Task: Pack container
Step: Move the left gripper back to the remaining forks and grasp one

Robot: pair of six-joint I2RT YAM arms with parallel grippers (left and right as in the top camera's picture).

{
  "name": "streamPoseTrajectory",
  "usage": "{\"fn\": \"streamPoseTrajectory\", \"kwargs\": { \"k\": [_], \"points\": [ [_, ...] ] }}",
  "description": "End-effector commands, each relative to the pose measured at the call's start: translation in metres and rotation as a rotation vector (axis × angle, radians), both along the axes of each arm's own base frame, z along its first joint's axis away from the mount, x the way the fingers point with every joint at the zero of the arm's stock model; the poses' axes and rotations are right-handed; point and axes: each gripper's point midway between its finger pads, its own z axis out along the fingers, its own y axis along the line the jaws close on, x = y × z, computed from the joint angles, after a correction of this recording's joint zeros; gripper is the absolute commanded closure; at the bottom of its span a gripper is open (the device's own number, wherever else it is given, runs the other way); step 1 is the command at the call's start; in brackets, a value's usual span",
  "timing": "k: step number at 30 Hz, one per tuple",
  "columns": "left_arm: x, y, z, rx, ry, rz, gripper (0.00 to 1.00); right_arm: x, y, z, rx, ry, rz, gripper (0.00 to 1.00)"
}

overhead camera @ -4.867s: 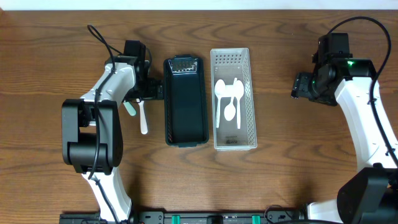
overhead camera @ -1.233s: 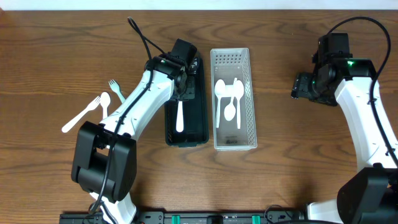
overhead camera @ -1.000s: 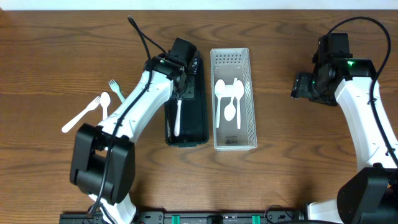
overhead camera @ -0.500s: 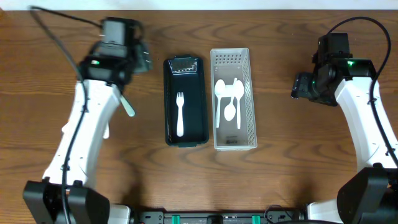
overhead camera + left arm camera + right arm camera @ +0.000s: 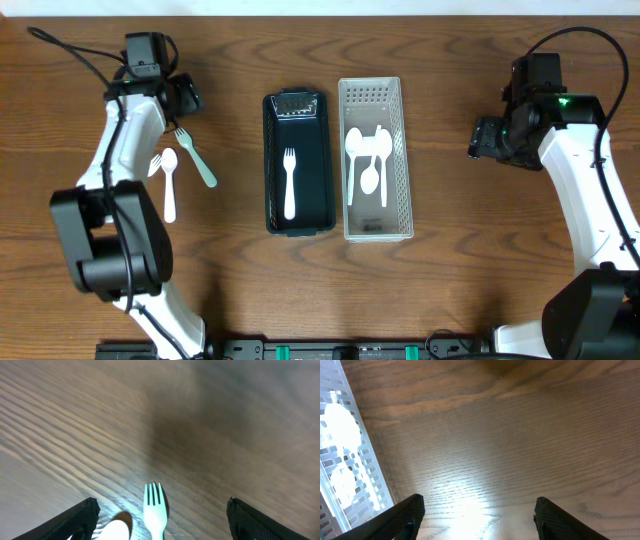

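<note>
Apparently empty, left tool (image 5: 161, 519) gapes over fork (image 5: 155, 503), clear of dark tray (image 5: 268, 170).

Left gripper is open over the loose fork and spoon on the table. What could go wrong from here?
1. The green fork and white spoon lie close together; the left gripper might catch or nudge both.
2. The dark tray holds a white fork, the white basket spoons; a wrong drop would mix them.
</note>
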Motion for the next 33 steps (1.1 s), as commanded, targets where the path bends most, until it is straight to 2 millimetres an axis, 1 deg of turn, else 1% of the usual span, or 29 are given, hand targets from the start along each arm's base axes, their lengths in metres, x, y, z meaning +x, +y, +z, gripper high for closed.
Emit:
{"fn": "streamPoseTrajectory", "kwargs": {
  "k": [1, 5, 10, 15, 21, 27, 33],
  "points": [
    [0.001, -0.003, -0.024, -0.018, 0.047, -0.021, 0.16, 0.0, 0.004, -0.002, 0.001, 0.008, 0.019, 0.26],
    [-0.001, -0.008, -0.043, -0.052, 0.083, -0.034, 0.16, 0.0, 0.004, -0.002, 0.001, 0.008, 0.019, 0.26],
    [-0.002, -0.012, -0.055, -0.1, 0.101, -0.038, 0.16, 0.0, 0.004, -0.002, 0.001, 0.008, 0.019, 0.26],
    [-0.011, -0.015, -0.067, -0.126, 0.15, -0.039, 0.16, 0.0, 0.004, -0.002, 0.001, 0.008, 0.019, 0.26],
    [-0.014, -0.015, -0.07, -0.127, 0.161, -0.037, 0.16, 0.0, 0.004, -0.002, 0.001, 0.008, 0.02, 0.26],
    [-0.022, -0.016, -0.074, -0.131, 0.195, -0.035, 0.16, 0.0, 0.004, -0.002, 0.001, 0.008, 0.02, 0.25],
    [-0.025, -0.016, -0.077, -0.133, 0.204, -0.035, 0.16, 0.0, 0.004, -0.002, 0.001, 0.008, 0.02, 0.25]
  ]
}}
